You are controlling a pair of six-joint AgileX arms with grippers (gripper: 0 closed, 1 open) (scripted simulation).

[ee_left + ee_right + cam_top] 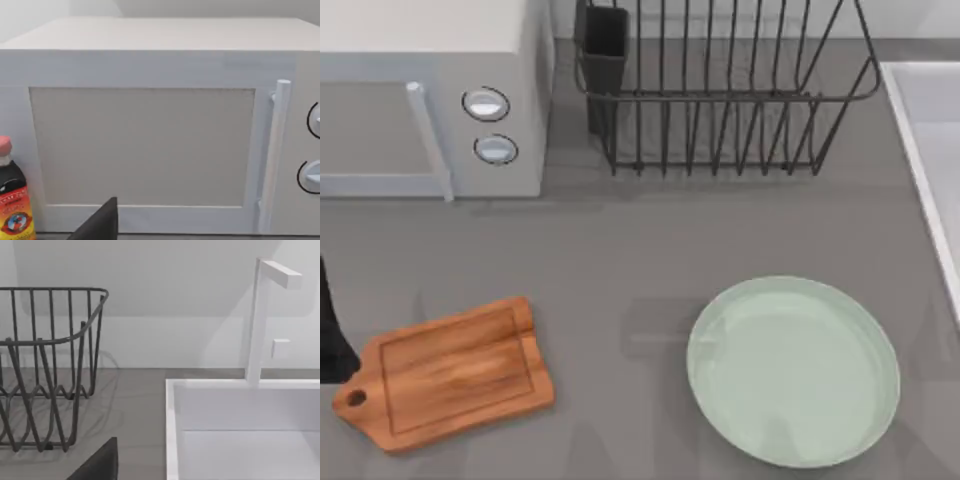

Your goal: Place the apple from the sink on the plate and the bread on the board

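My right arm is nearer: the sink (240,430) lies just ahead of its claw, apple presumably inside, unseen. Can't tell either claw's opening. Plate (793,370) and board (445,372) are bare.

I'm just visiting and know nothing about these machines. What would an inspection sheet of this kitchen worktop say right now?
Surface: grey counter, no spills seen.
Job's things: plate bare, at the right; board bare, at the left, handle toward the left edge; sink at the right edge, faucet behind it.
Clutter: microwave at back left, door shut; wire dish rack at back centre; dark sauce bottle beside the microwave.
Grippers: a dark part of each shows at the wrist views' edge.
Cables: nothing seen.
Surroundings: pale wall behind.
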